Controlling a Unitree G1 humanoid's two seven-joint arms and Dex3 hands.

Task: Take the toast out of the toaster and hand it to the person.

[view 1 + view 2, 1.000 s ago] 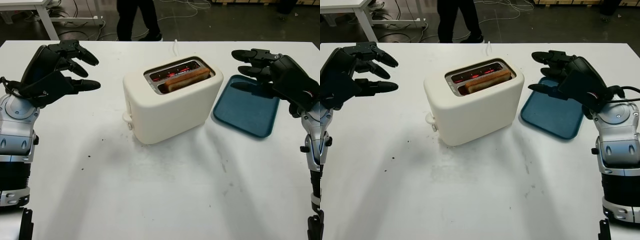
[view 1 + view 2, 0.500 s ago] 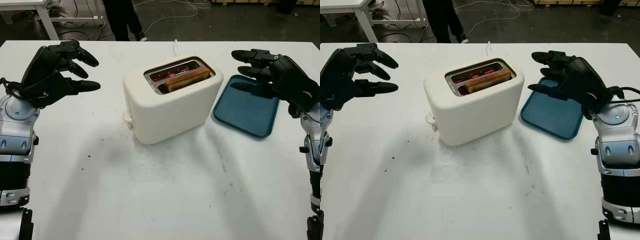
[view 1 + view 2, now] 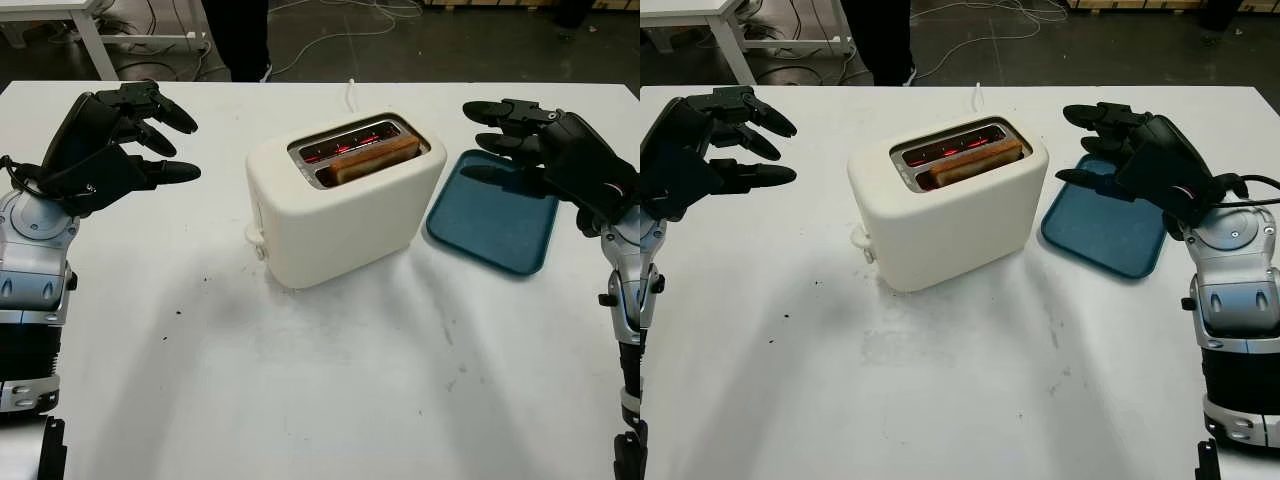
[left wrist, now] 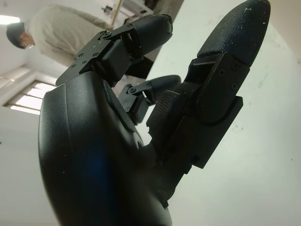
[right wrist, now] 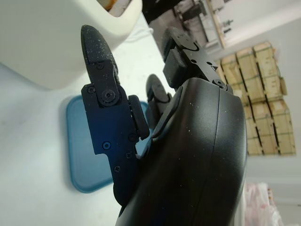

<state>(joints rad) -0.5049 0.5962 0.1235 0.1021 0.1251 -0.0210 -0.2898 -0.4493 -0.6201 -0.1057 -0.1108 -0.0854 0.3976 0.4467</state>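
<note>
while standing upright in the near slot of the cream toaster (image 3: 345,205) at mid-table, toast (image 3: 372,157) well apart from both hands, between them. far slot glowing red. left hand (image 3: 105,140) raised above the white table (image 3: 300,400) off to the toaster's left, open, holding nothing. right hand (image 3: 555,150) hovering over the blue tray (image 3: 490,225) just right of the toaster, open too, touching nothing. beyond the far table edge, a person's legs (image 3: 240,30) in dark trousers.

Lab: floor cables (image 3: 330,35), stacked boxes (image 5: 265,94).
</note>
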